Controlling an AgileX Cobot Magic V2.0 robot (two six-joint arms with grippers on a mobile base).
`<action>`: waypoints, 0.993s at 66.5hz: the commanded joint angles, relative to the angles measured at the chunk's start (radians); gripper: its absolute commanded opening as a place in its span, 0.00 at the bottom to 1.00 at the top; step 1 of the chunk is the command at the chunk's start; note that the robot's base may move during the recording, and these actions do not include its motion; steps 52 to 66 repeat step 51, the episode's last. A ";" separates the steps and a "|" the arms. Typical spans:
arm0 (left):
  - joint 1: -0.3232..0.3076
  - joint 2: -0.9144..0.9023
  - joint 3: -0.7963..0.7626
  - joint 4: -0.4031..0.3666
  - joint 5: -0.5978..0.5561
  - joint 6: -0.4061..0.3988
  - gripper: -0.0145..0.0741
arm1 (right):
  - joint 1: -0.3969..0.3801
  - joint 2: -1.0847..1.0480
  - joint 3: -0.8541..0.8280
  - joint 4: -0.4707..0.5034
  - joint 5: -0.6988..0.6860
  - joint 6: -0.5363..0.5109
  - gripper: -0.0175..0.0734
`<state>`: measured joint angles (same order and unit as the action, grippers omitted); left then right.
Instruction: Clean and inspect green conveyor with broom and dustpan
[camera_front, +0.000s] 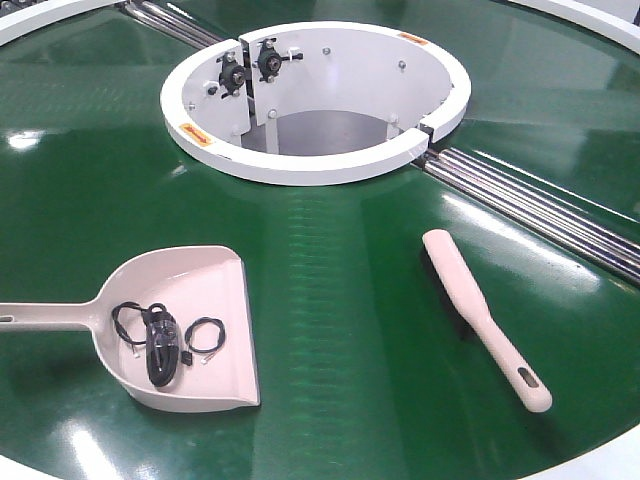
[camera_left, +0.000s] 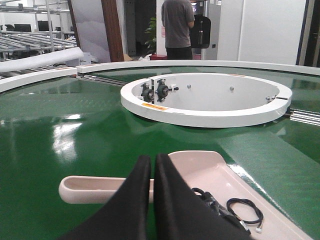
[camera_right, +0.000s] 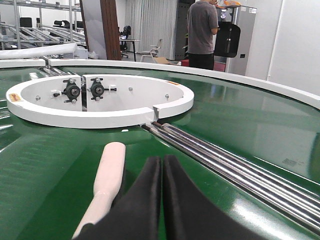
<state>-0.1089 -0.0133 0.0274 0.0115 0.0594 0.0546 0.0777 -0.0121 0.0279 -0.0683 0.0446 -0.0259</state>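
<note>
Green conveyor (camera_front: 340, 300): broad glossy belt, bare between the two tools. White ring (camera_front: 300, 160) sits at the far centre; steel roller strips (camera_front: 540, 205) run from it toward the right edge.

Dustpan (camera_front: 200, 290) lies left, mouth facing right, handle reaching the frame's left edge. Inside it: dark cable loops (camera_front: 205, 335) and a black object (too small to name).

Broom (camera_front: 485, 315) lies right, diagonal, well apart from the dustpan, near the rollers.

Left gripper (camera_left: 152, 165): black fingers pressed together, empty, raised on the near side of the dustpan, short of its handle. Right gripper (camera_right: 161, 165): likewise closed, empty, raised on the near side of the broom, well short of it.

A person (camera_right: 202, 32) stands beyond the belt's far rim.
</note>
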 joint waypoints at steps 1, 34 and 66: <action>-0.005 -0.013 0.010 -0.001 -0.071 -0.006 0.16 | -0.006 -0.010 0.003 -0.010 -0.076 -0.001 0.18; -0.005 -0.013 0.010 -0.001 -0.071 -0.006 0.16 | -0.006 -0.010 0.003 -0.010 -0.077 -0.001 0.18; -0.005 -0.013 0.010 -0.001 -0.071 -0.006 0.16 | -0.006 -0.010 0.003 -0.010 -0.078 -0.001 0.18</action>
